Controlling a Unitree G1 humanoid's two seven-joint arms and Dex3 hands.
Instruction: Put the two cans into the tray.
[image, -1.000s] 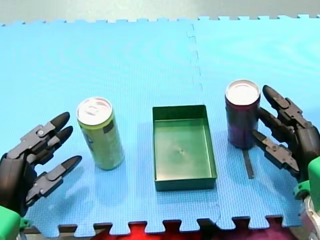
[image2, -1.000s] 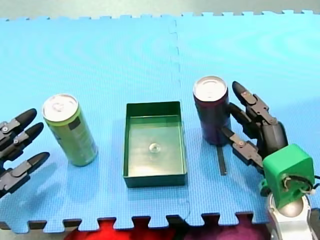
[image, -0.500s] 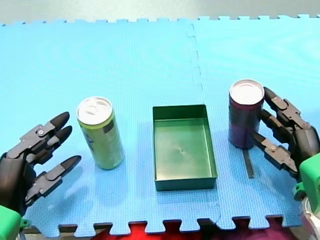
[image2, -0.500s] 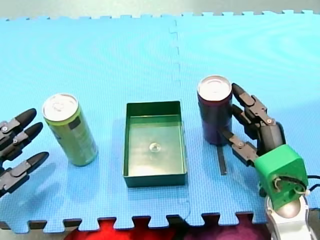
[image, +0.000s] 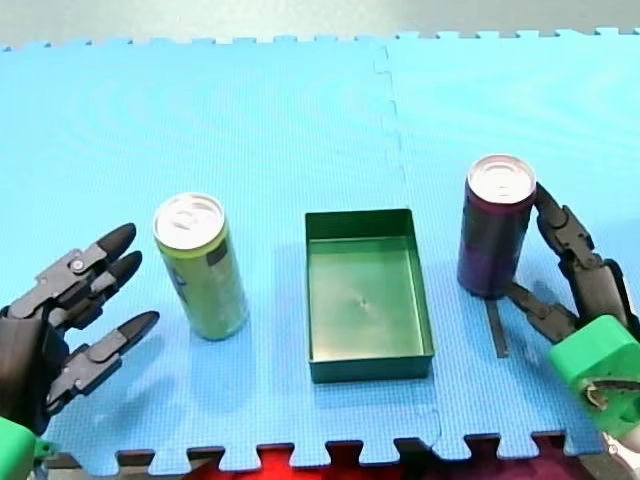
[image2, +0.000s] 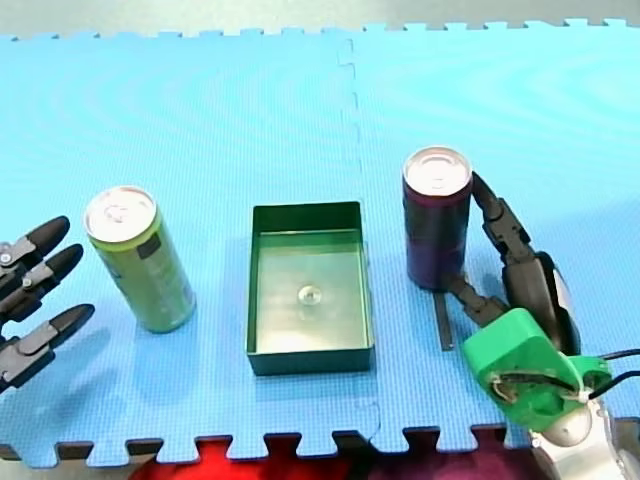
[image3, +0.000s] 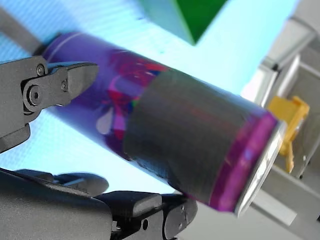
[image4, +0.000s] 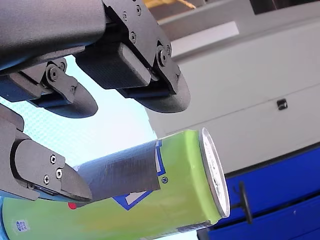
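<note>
A green can (image: 200, 265) stands upright on the blue mat, left of the green tray (image: 309, 300). My left hand (image: 135, 285) is a little to its left, apart from it and holding nothing. The second wrist view shows the green can (image4: 150, 200) close in front of dark fingers. A purple can (image: 490, 240) stands just right of the tray. My right hand (image: 528, 245) wraps it from the right, with fingers behind it and the thumb at its base. In the first wrist view the purple can (image3: 165, 135) lies between the fingers. Nothing is in the tray.
The blue foam mat (image: 300, 120) stretches far behind the cans and tray. Its jagged front edge (image: 300, 455) runs just below the hands. A dark strip (image: 497, 330) lies on the mat beside the purple can's base.
My right hand has turned and opened wider round the purple can, whose top has shifted slightly right. The left hand and the green can have barely moved.
</note>
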